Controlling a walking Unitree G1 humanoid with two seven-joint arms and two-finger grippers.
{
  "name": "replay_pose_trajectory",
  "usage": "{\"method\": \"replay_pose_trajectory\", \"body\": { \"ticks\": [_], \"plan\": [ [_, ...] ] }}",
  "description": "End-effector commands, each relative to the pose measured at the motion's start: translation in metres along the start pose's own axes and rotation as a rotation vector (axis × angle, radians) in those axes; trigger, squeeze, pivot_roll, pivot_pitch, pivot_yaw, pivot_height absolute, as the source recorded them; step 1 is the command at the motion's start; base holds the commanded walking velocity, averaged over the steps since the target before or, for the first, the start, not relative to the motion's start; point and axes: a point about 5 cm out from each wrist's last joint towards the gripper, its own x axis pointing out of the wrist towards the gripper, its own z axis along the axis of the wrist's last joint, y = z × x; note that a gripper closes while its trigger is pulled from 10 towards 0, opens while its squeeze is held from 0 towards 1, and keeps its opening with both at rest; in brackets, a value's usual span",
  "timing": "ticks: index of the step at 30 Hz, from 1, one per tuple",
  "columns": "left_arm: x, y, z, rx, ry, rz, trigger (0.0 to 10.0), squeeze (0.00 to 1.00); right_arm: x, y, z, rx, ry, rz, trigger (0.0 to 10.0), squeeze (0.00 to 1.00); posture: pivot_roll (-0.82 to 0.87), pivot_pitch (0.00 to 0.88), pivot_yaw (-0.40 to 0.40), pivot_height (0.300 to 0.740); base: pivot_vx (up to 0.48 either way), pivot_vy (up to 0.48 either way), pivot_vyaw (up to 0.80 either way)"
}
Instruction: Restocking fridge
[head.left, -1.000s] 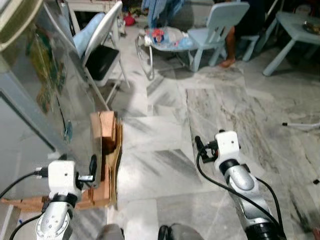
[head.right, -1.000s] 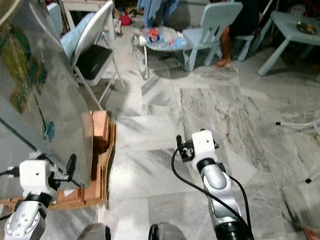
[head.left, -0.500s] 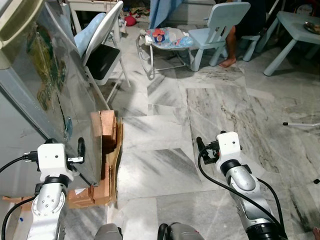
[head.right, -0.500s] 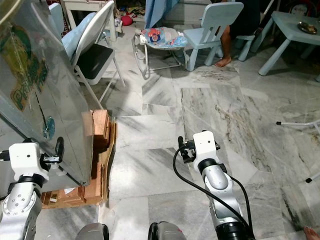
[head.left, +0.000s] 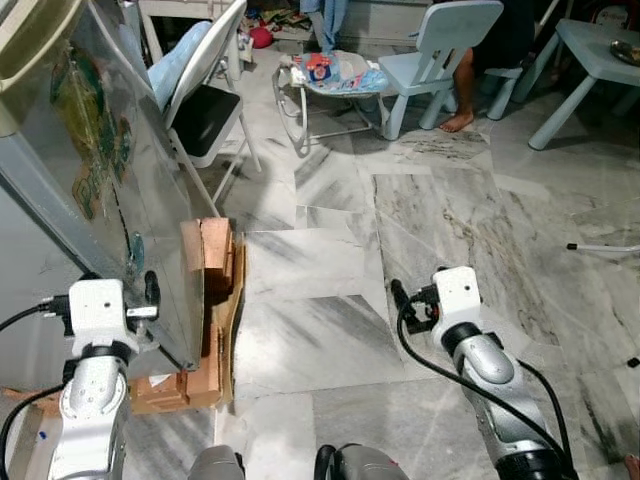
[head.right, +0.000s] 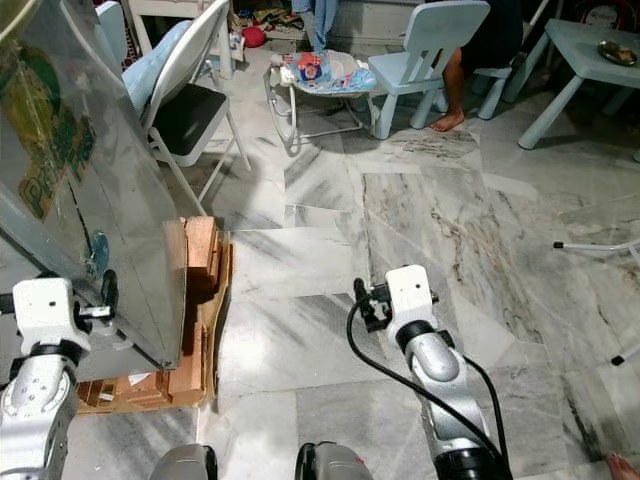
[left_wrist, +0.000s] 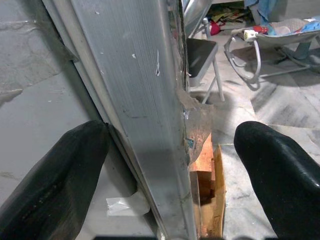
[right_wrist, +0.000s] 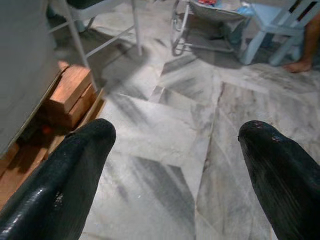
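While the left hand (left_wrist: 170, 165) faces the free edge of the fridge door (left_wrist: 135, 100), the step in hand appears to be swinging that door, the access stage of restocking; whether it is being opened or closed cannot be told. No stock item is held by either hand.

Left hand: its fingers (left_wrist: 55, 175) are spread wide, one toward each side of the metal door edge. The finger on the cabinet side points toward the grey door seal; the other stands clear of the outer face, toward the open floor. Nothing is clamped. The door edge sits ahead of the fingertips, not deep in the gap.

Right hand (right_wrist: 175, 165): fingers spread wide, empty, held low over the marble floor (head.left: 330, 330), well apart from the door.

Fridge (head.left: 60, 200): directly ahead of the left hand, standing on wooden blocks (head.left: 210, 260) just beyond the door's lower corner. A folding chair (head.left: 200, 110) stands further past the door.

Next move, as a judgement: press one finger against the door edge and sweep the arm with the hinge arc, keeping the finger clear of the seal to avoid pinching.
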Motion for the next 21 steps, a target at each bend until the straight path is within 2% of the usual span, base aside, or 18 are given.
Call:
{"method": "replay_pose_trajectory", "body": {
  "ticks": [1, 5, 9, 10, 13, 14, 16, 19, 20, 21],
  "plan": [
    [0.006, 0.004, 0.004, 0.007, -0.010, 0.010, 10.0, 0.00, -0.004, -0.004, -0.002, -0.005, 0.014, 0.002, 10.0, 0.00, 0.05, 0.152, -0.099, 0.740, 0.000, 0.000, 0.00],
    [0.012, -0.006, 0.011, -0.026, -0.027, -0.052, 10.0, 0.00, -0.004, -0.006, -0.005, 0.003, 0.033, -0.007, 10.0, 0.00, 0.04, 0.148, -0.094, 0.740, 0.000, 0.000, 0.00],
    [0.012, -0.025, 0.018, -0.024, -0.046, -0.163, 10.0, 0.00, -0.004, -0.004, -0.008, -0.005, 0.070, 0.016, 10.0, 0.00, 0.04, 0.146, -0.092, 0.740, 0.000, 0.000, 0.00],
    [0.013, -0.031, 0.022, -0.025, -0.057, -0.186, 10.0, 0.00, -0.005, -0.001, -0.014, 0.003, 0.112, 0.054, 10.0, 0.00, 0.04, 0.146, -0.092, 0.740, 0.000, 0.000, 0.00],
    [0.015, -0.038, 0.025, -0.026, -0.064, -0.209, 10.0, 0.00, -0.007, 0.002, -0.023, -0.003, 0.178, 0.104, 10.0, 0.00, 0.05, 0.141, -0.102, 0.740, 0.000, 0.000, 0.00],
    [0.017, -0.053, 0.030, -0.005, -0.088, -0.268, 10.0, 0.00, -0.012, 0.001, -0.033, -0.035, 0.245, 0.149, 10.0, 0.00, 0.06, 0.141, -0.111, 0.740, 0.000, 0.000, 0.00],
    [0.017, -0.058, 0.032, 0.002, -0.097, -0.288, 10.0, 0.00, -0.013, 0.000, -0.036, -0.049, 0.262, 0.160, 10.0, 0.00, 0.06, 0.141, -0.111, 0.740, 0.000, 0.000, 0.00],
    [0.023, -0.095, 0.048, -0.034, -0.126, -0.400, 10.0, 0.00, -0.016, -0.003, -0.045, -0.069, 0.323, 0.188, 10.0, 0.00, 0.07, 0.136, -0.121, 0.740, 0.000, 0.000, 0.00],
    [0.020, -0.118, 0.057, -0.003, -0.154, -0.497, 10.0, 0.00, -0.016, -0.005, -0.046, -0.075, 0.333, 0.192, 10.0, 0.00, 0.07, 0.137, -0.125, 0.740, 0.000, 0.000, 0.00],
    [0.017, -0.133, 0.063, 0.024, -0.175, -0.562, 10.0, 0.00, -0.016, -0.005, -0.046, -0.078, 0.338, 0.195, 10.0, 0.00, 0.07, 0.137, -0.125, 0.740, 0.000, 0.000, 0.00]
  ]
}}
